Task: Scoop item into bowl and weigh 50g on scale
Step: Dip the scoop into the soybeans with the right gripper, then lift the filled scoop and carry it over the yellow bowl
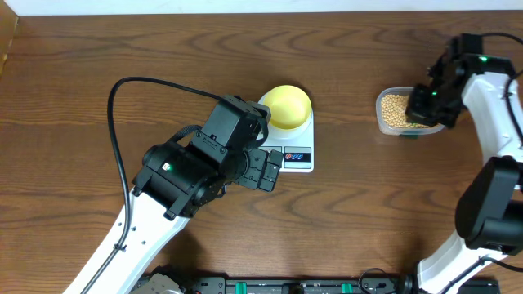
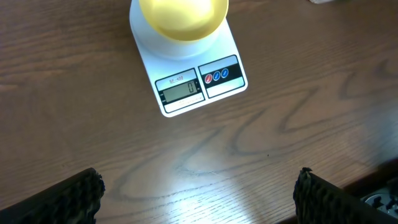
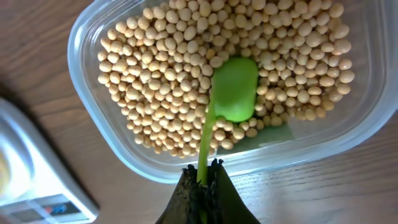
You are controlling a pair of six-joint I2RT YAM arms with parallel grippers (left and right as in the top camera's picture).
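Starting at the left of the table (image 1: pixel 82 65), our left gripper (image 1: pixel 266 168) has its fingers (image 2: pixel 74 199) spread as wide as they go, with nothing between them but bare wood. In the wrist view the scale (image 2: pixel 193 87) lies at 12 o'clock from that gap, clear of both fingertips. From overhead the fingertips sit just beside the scale's 7 o'clock corner.

On the scale, the display (image 2: pixel 180 92) reads zero. The red and blue buttons (image 2: pixel 216 76) sit at 3 o'clock of it. The yellow bowl (image 1: pixel 288 106) stands on the 12 o'clock end of the scale.

Farther right, at 3 o'clock of the scale and well apart from it, we see the clear tub (image 1: pixel 380 114) holding the beans (image 3: pixel 168 81). Our right gripper (image 3: pixel 202 180) is above the tub's 3 o'clock edge in the overhead view. Its jaws are clamped tight on the thin handle of a green spoon (image 3: pixel 235 90). In the wrist view the spoon's head lies at 12 o'clock from the jaws, resting on top of the beans near the middle of the tub, and beans surround it on nearly every side.
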